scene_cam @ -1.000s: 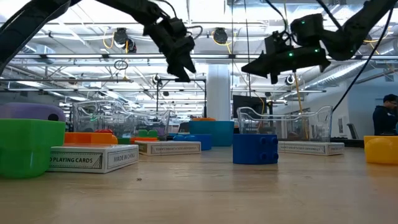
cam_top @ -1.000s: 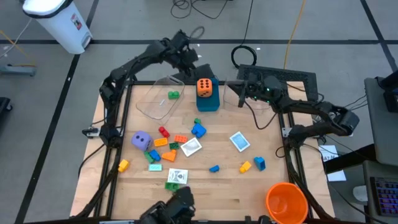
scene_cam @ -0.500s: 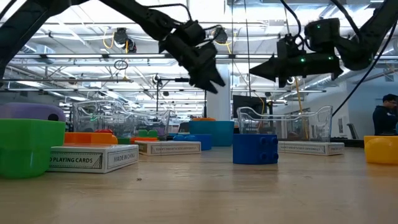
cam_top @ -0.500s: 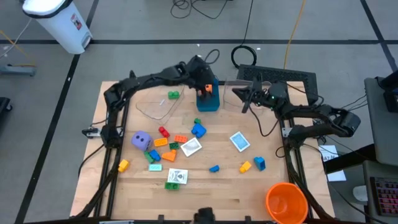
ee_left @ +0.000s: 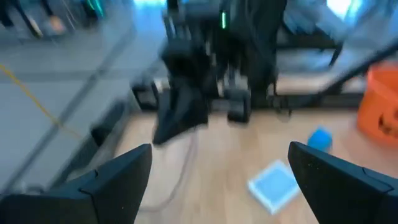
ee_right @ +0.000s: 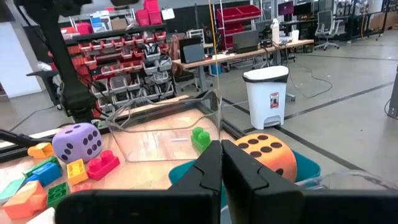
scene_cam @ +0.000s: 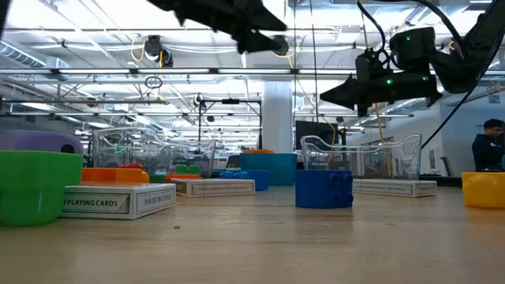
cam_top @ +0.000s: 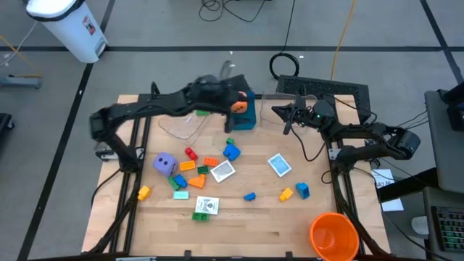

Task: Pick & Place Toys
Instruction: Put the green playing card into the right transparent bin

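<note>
High view: left gripper [cam_top: 226,99] reaches across the far side of the table, blurred, close beside the orange die [cam_top: 238,106], which sits on the blue box [cam_top: 243,118]; contact between them cannot be made out. Right gripper [cam_top: 284,118] hangs over the far right part of the table, near a clear tub [cam_top: 290,101]. A second clear tub [cam_top: 181,119] on the far left holds a green brick [cam_top: 202,111]. Purple die [cam_top: 165,164] lies mid-left, with red, orange, green and blue bricks [cam_top: 194,167] scattered just beside it; white picture cards [cam_top: 222,171] lie among them and a blue-faced card [cam_top: 279,164] lies to the right. Yellow and blue bricks [cam_top: 294,192] sit front right, and the big orange cup [cam_top: 333,236] stands at the front right corner. Low view: both arms are high above the table; right gripper [scene_cam: 331,93] fingers are pressed together, grasping nothing. A blue brick [scene_cam: 324,189] stands mid-table, and a card box [scene_cam: 118,200] lies left. Left wrist view: heavily blurred; the left fingers [ee_left: 112,180] are spread wide and released, nothing between them. Right wrist view: right fingers [ee_right: 214,168] are clenched together on nothing; beyond them are the orange die [ee_right: 267,154], the green brick [ee_right: 200,138] in its tub and the purple die [ee_right: 78,142].
</note>
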Action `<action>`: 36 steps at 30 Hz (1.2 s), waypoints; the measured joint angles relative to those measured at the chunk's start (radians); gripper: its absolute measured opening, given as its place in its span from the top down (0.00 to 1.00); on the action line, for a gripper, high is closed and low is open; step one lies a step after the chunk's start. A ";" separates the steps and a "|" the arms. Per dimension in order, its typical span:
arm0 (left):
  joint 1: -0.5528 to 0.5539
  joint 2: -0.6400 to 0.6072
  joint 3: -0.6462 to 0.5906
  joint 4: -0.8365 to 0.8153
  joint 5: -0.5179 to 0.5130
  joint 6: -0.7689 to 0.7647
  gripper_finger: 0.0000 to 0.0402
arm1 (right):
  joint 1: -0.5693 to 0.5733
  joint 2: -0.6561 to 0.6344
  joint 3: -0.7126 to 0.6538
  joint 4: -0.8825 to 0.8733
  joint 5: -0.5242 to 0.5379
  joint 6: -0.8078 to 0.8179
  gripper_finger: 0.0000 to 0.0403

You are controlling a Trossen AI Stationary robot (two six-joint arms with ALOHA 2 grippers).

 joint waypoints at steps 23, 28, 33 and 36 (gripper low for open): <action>-0.170 -0.612 -0.927 0.747 -0.236 -0.229 0.06 | 0.000 0.000 0.000 -0.011 0.000 0.000 0.99; -0.225 -0.628 -1.052 0.880 -0.332 -0.281 0.06 | 0.000 0.000 0.000 -0.011 0.000 0.000 0.99; -0.236 -0.626 -1.077 0.884 -0.422 -0.305 0.06 | 0.000 0.000 0.000 -0.011 0.000 0.000 0.99; -0.236 -0.626 -1.077 0.884 -0.433 -0.306 0.06 | 0.000 0.000 0.000 -0.011 0.000 0.000 0.99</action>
